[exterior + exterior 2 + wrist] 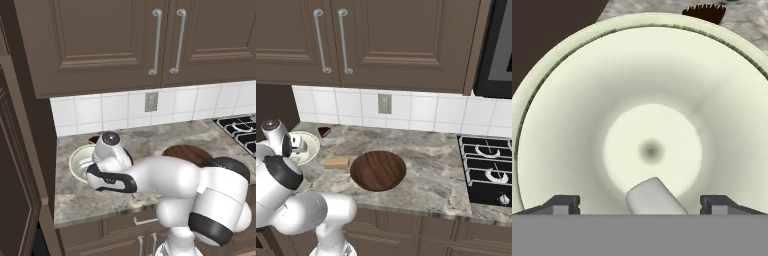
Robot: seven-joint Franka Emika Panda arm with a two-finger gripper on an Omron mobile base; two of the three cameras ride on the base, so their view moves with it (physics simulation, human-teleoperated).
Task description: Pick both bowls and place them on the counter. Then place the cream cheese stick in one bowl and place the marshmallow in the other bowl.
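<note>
So our gripper (640, 202) hangs wide open over the cream bowl (572, 125), marshmallow (654, 197) inside; right base view adds the cheese stick (336, 163) beside the wood bowl (378, 170).

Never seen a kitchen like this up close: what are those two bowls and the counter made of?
The dark bowl looks like wood, showing brown grain streaks. The pale bowl seems glazed ceramic, cream with a soft sheen. The counter appears to be polished stone, grey-beige with marbled veins.
</note>
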